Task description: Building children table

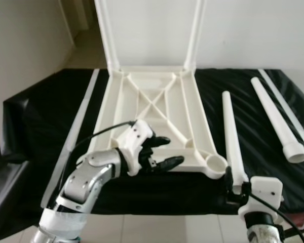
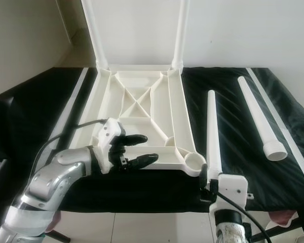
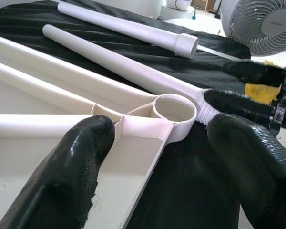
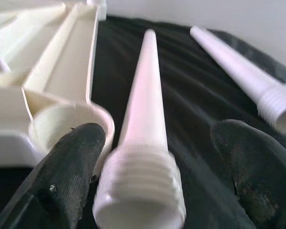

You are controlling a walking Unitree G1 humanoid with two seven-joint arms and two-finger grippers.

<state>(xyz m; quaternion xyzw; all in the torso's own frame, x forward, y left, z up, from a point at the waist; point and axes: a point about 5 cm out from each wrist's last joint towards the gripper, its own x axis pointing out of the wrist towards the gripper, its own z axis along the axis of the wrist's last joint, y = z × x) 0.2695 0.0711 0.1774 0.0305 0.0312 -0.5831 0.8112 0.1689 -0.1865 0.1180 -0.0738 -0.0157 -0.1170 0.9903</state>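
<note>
A white plastic table top (image 1: pixel 200 116) lies upside down on the black cloth. Two legs (image 1: pixel 104 30) stand upright in its far corners. Two loose white legs lie to its right, one close beside it (image 1: pixel 230 131) and one farther out (image 1: pixel 276 119). My left gripper (image 1: pixel 173 150) is open just over the top's near edge, facing the empty threaded socket (image 3: pixel 174 107) at the near right corner. My right gripper (image 4: pixel 157 176) is open at the table's front edge, one finger (image 4: pixel 71 167) on each side of the closer leg's threaded end (image 4: pixel 140 191), with a gap on the outer side.
A long white strip (image 1: pixel 73 136) lies on the cloth left of the top, and another (image 1: pixel 289 109) runs along the far right. The cloth-covered table (image 1: pixel 40 116) ends at my front, with tiled floor below. A fan (image 3: pixel 264 24) stands beyond the table's right side.
</note>
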